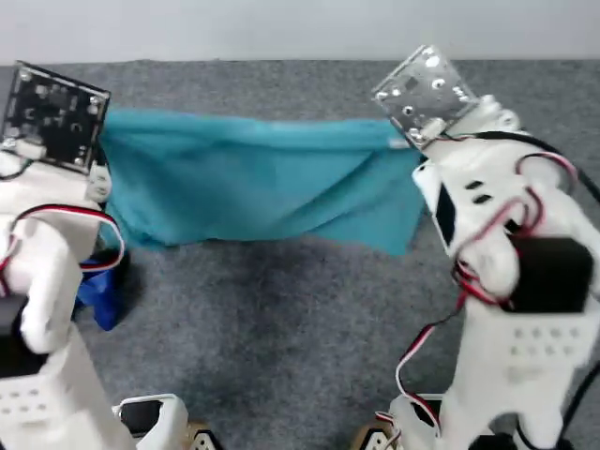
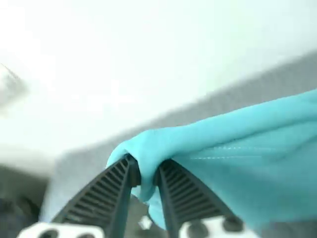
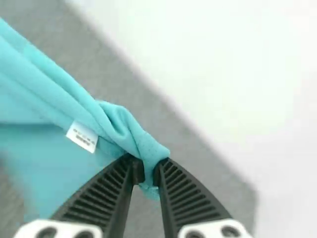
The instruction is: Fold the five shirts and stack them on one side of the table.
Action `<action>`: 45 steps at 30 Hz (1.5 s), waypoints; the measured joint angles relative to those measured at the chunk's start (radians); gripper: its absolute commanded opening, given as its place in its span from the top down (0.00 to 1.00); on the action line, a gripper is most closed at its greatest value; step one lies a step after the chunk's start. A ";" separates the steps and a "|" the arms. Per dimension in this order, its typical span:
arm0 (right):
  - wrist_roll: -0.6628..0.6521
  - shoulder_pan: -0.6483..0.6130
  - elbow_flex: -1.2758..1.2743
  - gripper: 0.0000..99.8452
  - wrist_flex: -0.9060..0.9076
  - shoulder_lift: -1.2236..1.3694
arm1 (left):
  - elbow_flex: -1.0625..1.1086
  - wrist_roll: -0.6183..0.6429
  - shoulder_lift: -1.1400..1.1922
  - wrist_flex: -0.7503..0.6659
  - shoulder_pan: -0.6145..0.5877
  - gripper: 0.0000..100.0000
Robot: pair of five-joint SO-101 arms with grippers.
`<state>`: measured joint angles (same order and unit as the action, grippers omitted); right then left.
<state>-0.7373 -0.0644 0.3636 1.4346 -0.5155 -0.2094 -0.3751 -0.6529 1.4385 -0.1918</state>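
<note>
**High view.**
- Nearest my camera are the two white arm bodies. The left arm stands at the near left and the right arm at the near right, both with red and black wires looped along them.
- A teal shirt is stretched sideways between the two arms over the far half of the grey table. Its upper edge is pulled nearly straight and the rest hangs in soft folds. I cannot tell whether the lower edge touches the table.
- A small blue item lies just beside the left arm, partly hidden by it. I cannot tell what it is.

**Left wrist view.**
- The left pincer is nearest the lens. Its ribbed black jaws are pressed close on a bunched end of the shirt, leaving only a sliver of gap, which is filled with cloth.
- The fabric runs away from the jaws in a broad band.
- Behind it I see the grey surface and a pale wall.

**Right wrist view.**
- The right pincer is likewise clamped tight on the opposite bunched end of the shirt.
- A white label hangs from the fabric near the jaws.
- The grey surface and the wall lie beyond.
</note>
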 measured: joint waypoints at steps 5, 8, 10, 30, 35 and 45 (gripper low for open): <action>-0.035 0.000 0.161 0.99 -0.037 -0.002 | -0.063 -0.129 -0.008 -0.025 0.000 0.99; -0.066 0.003 0.232 0.99 -0.041 -0.006 | -0.118 -0.153 -0.008 -0.012 0.000 0.99; -0.074 0.014 0.284 0.99 -0.038 -0.006 | -0.164 -0.160 -0.008 0.018 0.000 0.99; -0.098 0.127 0.470 0.99 0.253 -0.160 | -0.566 -0.224 -0.032 0.163 0.000 0.99; -0.100 0.127 0.356 0.99 0.315 -0.133 | -0.423 -0.232 -0.011 0.189 0.000 0.99; -0.098 0.126 -0.342 0.99 0.063 0.035 | 0.124 -0.235 0.256 -0.103 0.005 0.99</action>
<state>-0.8355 0.0614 0.0215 1.4975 -0.4803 -0.0852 -0.6099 -0.3966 1.3357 -0.1872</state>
